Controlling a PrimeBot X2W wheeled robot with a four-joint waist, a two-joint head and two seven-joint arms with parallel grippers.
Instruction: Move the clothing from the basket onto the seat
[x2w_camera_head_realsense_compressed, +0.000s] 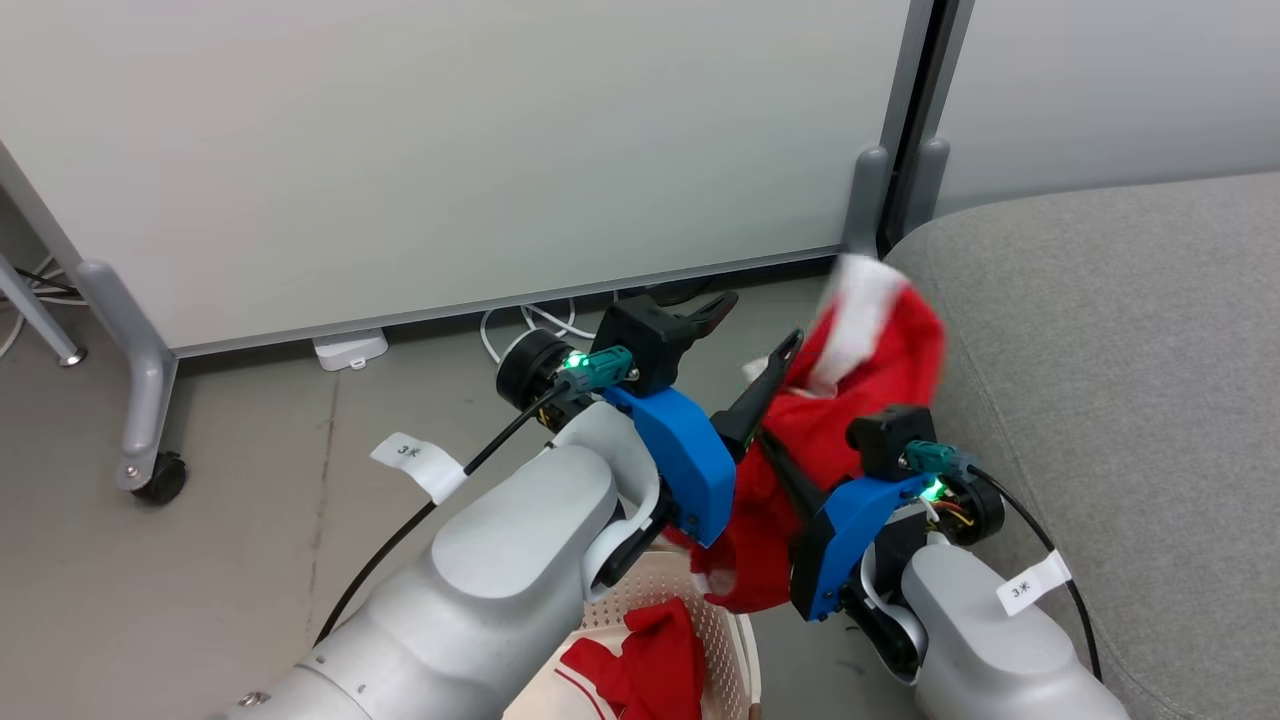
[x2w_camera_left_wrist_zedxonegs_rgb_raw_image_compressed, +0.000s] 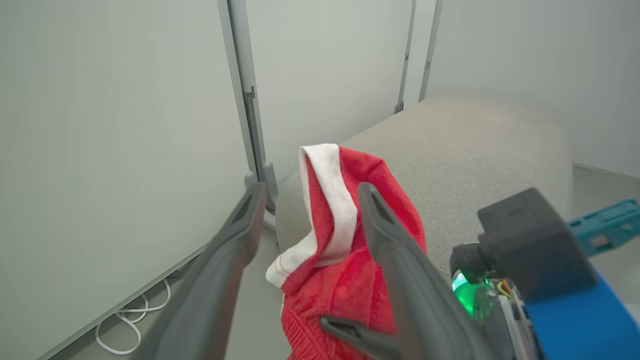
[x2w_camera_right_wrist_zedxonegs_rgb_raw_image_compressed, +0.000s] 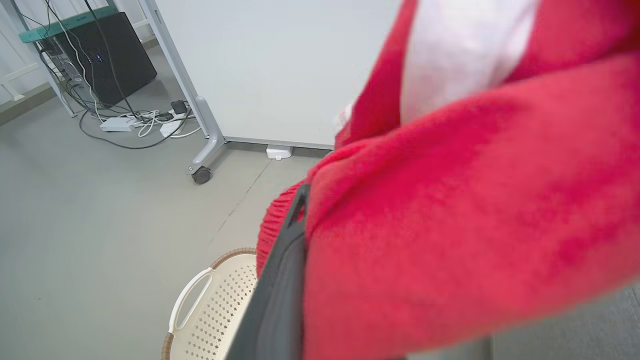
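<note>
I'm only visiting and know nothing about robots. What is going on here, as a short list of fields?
Right tool: shut on red garment, lifted beside the seat
Left tool: open, close to that garment
Basket: on the floor, second garment, red and white, inside
Backdrop: white partition on wheels, cables below it

Each arm: a glossy pale-grey rounded forearm (x2w_camera_head_realsense_compressed: 520, 545) is capped by a blue plastic wrist housing (x2w_camera_head_realsense_compressed: 685, 455). A black camera block (x2w_camera_head_realsense_compressed: 650, 340), green-lit teal connector (x2w_camera_head_realsense_compressed: 605, 365) and black cable (x2w_camera_head_realsense_compressed: 385, 555) are attached. A white tag (x2w_camera_head_realsense_compressed: 420, 462) is marked "3米". Long dark-grey fingers (x2w_camera_left_wrist_zedxonegs_rgb_raw_image_compressed: 405, 280) are fitted.
</note>
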